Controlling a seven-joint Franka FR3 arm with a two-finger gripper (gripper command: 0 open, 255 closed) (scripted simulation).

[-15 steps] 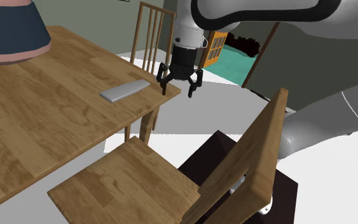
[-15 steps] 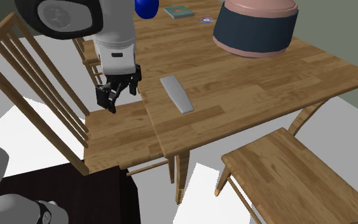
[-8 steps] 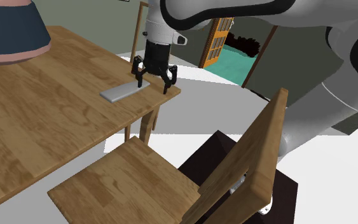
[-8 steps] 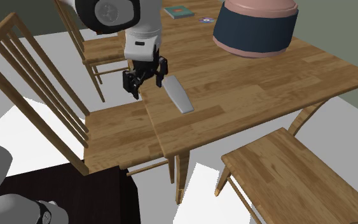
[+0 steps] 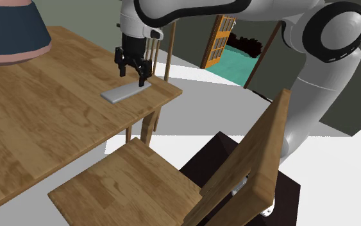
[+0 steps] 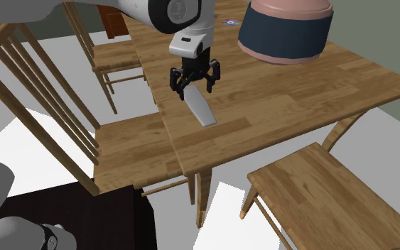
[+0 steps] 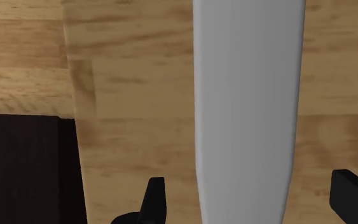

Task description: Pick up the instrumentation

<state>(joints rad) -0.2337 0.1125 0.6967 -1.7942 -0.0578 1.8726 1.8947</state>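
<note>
**Wooden bench [image 5: 44, 122] — jaws open over a grey slab [image 5: 126, 92]**

Wood grain covers the bench, which is a plank top running off past a big round vessel [image 6: 285, 32], dark blue with a pink rim, that stands well away from the jaws. The white arm [image 5: 313, 70] arches over from the dark stand [image 5: 217, 154] and points the black jaws straight down near the bench's corner.

The instrument is a plain grey slab, long, flat and rounded at the ends, lying flat on the bench directly under the jaws. In the second exterior view the jaws hang over the slab's [image 6: 199, 106] far end, and the rest of its length runs out from under them towards the bench's near edge. In the shoulder view the fingertips show close above the slab's other end; whether they touch it cannot be told.

Seen from the wrist, the slab [image 7: 247, 108] runs lengthwise down the gap between the two fingers [image 7: 153, 200]. One finger stands on each side of it, and bare wood [image 7: 126, 76] shows between each finger and the slab's edge. So the jaws are spread wide, wider than the slab — and have hold of nothing.

A wooden chair [image 5: 127, 186] stands at the bench on the stand's side of the jaws. Behind the arm, an orange door [image 5: 218, 38] opens onto a teal floor.
</note>
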